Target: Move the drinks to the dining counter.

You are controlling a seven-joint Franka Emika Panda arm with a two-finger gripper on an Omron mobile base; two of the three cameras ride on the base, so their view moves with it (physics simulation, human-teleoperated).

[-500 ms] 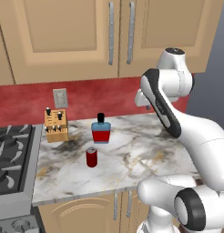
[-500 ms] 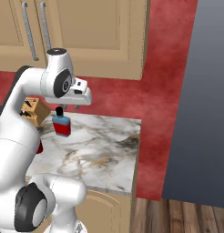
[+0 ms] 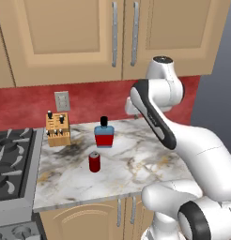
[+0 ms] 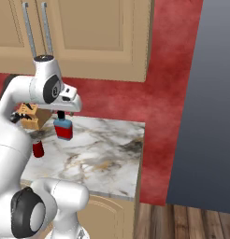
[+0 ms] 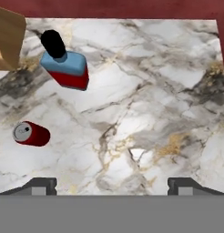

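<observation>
Currently the marble table [image 3: 136, 164] carried both drinks: blue bottle [image 3: 104, 134] upright near the knife block [image 3: 57, 130], red can [image 3: 94, 162] just in front of it. Tool [image 5: 112, 184] hung above, jaws wide, holding nothing.

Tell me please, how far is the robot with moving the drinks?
Done: nothing yet. The red can and the blue bottle both stand on the marble worktop near the knife block. In hand: nothing; the gripper hangs open above the worktop, holding no drink. Left: grasp each drink and carry both to the dining counter.
</observation>
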